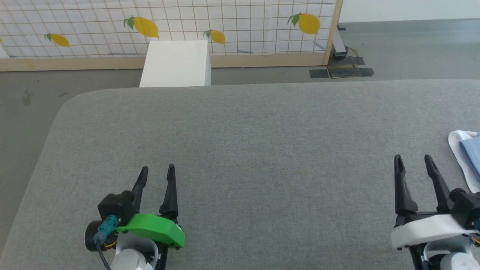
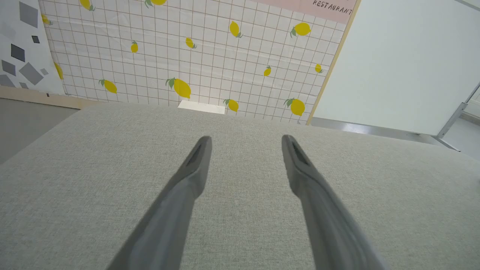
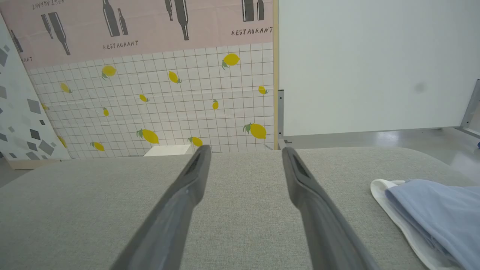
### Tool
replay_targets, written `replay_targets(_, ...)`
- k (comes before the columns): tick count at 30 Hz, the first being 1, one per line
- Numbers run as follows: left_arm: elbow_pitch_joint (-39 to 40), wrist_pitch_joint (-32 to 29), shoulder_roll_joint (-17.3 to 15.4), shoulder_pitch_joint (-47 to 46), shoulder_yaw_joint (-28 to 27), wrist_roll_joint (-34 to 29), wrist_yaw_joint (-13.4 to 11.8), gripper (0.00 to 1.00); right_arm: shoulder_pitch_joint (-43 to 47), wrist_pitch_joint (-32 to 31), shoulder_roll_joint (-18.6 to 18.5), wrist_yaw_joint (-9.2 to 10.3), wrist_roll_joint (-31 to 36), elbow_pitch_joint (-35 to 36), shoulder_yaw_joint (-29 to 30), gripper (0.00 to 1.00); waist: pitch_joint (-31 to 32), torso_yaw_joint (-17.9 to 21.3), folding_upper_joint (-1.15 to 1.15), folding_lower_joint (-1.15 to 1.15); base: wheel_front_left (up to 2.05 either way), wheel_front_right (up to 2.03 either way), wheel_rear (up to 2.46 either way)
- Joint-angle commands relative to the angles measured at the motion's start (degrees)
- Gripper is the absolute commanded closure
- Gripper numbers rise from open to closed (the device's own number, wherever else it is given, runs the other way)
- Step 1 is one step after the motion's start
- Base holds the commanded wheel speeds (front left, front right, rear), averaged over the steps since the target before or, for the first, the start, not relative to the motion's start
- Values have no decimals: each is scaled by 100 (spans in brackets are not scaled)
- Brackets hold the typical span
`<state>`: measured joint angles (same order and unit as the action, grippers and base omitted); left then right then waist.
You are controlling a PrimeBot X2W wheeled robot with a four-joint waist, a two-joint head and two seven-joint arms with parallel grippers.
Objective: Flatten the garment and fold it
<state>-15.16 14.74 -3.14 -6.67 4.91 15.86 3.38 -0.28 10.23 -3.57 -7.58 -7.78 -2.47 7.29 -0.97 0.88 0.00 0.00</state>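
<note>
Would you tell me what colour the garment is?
The garment is light blue with white trim; right wrist view shows it best.

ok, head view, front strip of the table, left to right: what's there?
left claw, open → bare stretch of grey table → right claw, open → garment, lying at the right edge of the view.

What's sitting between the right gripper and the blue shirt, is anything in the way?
Nothing visible is in the way. The right gripper, with its jaws open, sits just left of the garment, which lies at the head view's right edge, partly cut off. Between them is bare grey fabric surface.
</note>
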Motion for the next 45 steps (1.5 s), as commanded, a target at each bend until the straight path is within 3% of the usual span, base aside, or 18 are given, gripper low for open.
replay_targets(1, 28, 26, 24, 105, 21, 38, -41, 0, 91, 51, 30, 9, 42, -20, -5, 0, -3, -29, 0, 0, 0, 0, 0)
replay_targets(15, 169, 26, 25, 190, 33, 142, -169, 0, 183, 86, 67, 9, -70, -109, -70, 0, -14, -55, 0, 0, 0, 0, 0)
replay_targets(16, 138, -4, 2, 102, 42, 96, -150, 100, 125, 35, 53, -1, -40, -95, -57, 100, -14, -55, 0, 0, 0, 0, 0)
replay_targets(45, 333, -217, 5, 183, -30, -150, -177, 100, 111, -119, 53, 0, 83, -44, -145, 100, 2, -60, 0, 0, 0, 0, 0)
